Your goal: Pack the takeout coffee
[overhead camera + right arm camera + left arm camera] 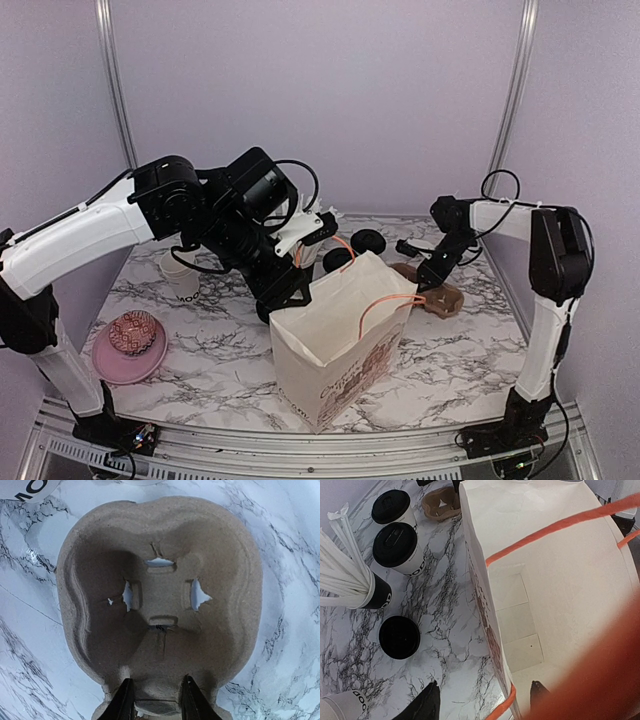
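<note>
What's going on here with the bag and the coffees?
The left tool sits open astride the bag's rim, one finger inside and one outside. The right tool pinches the narrow middle of the carrier, which lies flat on the table. The two lidded cups stand on the table beside the bag. Nothing shows inside the bag, so packing has not begun.

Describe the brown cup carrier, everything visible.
The cup carrier is moulded brown pulp, rough and fibrous, with a deep well holding four torn slits around its floor. It lies empty and flat on the marble table, right of the paper bag. The right pincer straddles its narrow middle; grip unclear.
</note>
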Tool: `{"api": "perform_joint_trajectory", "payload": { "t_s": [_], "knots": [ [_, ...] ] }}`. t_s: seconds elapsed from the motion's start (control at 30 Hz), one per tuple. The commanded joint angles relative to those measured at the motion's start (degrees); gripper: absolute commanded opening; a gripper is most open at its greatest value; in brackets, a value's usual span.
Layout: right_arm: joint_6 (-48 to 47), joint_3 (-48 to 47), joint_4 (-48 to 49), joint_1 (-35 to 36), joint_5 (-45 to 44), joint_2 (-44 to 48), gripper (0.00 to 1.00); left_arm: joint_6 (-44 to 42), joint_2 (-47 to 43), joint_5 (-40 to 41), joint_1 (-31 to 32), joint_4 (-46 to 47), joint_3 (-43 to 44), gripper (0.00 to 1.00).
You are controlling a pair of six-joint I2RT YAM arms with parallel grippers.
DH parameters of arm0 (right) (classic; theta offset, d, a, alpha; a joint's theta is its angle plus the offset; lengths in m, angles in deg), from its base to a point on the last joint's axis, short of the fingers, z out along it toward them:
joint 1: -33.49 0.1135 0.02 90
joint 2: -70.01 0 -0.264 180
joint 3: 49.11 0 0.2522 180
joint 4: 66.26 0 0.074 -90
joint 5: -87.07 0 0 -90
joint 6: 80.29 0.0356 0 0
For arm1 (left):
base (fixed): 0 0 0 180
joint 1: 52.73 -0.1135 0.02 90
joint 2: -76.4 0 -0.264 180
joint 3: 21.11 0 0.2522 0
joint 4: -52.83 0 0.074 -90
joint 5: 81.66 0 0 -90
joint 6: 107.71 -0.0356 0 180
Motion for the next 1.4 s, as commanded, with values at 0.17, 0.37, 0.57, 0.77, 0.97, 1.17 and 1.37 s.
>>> {"api": "perform_joint_trajectory", "payload": {
  "t_s": [0.17, 0.37, 0.57, 0.77, 0.97, 1.17, 1.37],
  "knots": [
    [1.9, -0.6, 1.7, 0.6, 9.3, 12.5, 0.23, -7.2, 3.1, -2.0, -6.2, 1.0, 4.2, 0.60],
    [2.8, -0.6, 4.6, 0.6, 18.6, 21.2, 0.22, -10.5, 8.1, -8.1, -11.0, 1.0, 9.2, 0.56],
    [3.3, -2.3, 7.3, 0.6, 30.1, 28.6, 0.23, -9.7, 8.9, -8.4, -11.9, 1.0, 11.0, 0.64],
    [6.7, -5.2, 12.0, 1.5, 44.1, 34.5, 0.27, -7.2, 1.8, -4.2, -11.8, 1.5, 9.5, 0.99],
    [7.8, -8.6, 12.6, 8.5, 49.2, 36.5, 0.28, -6.6, -6.9, -1.4, -11.8, 3.8, 4.0, 0.99],
    [6.5, -15.7, 7.7, 19.4, 50.2, 33.3, 0.27, -3.6, -12.6, 9.3, -12.0, 5.2, -1.0, 0.99],
    [5.3, -23.4, 4.2, 32.4, 44.6, 27.9, 0.27, 0.9, -15.1, 14.4, -13.4, 6.8, -4.2, 0.99]
  ]
}}
